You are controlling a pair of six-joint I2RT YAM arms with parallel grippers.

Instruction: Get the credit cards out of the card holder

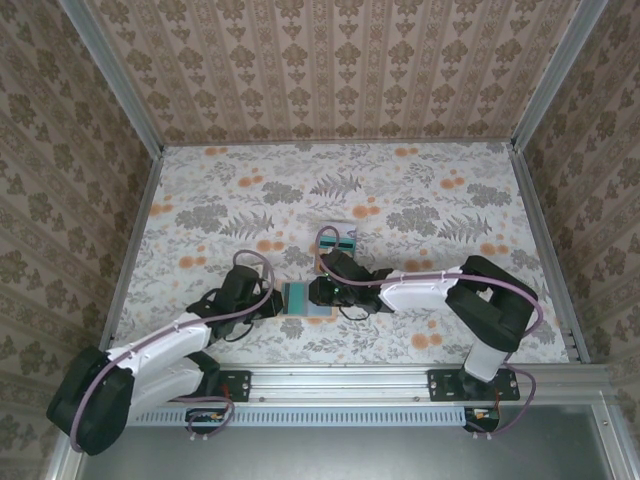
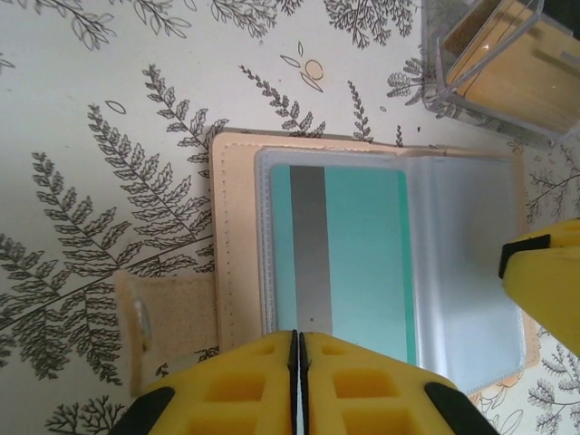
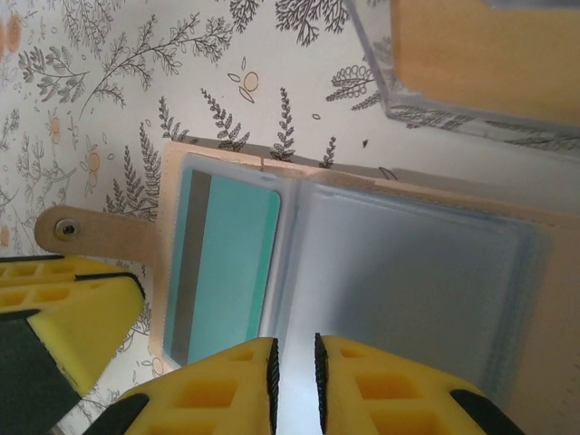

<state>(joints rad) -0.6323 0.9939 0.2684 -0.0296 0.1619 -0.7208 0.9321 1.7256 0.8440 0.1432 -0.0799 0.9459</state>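
Note:
The card holder lies open on the flowered table, tan rim around clear sleeves. A teal credit card with a dark stripe sits inside the left sleeve. My left gripper is slightly open, its tips at the holder's near edge over the card's stripe. My right gripper hovers over the sleeves by the spine, its fingers a narrow gap apart with nothing clearly between them. In the top view, left gripper and right gripper flank the holder.
A clear plastic box holding orange-tan cards stands just beyond the holder. The holder's tan strap tab sticks out on the left side. Patterned walls enclose the table.

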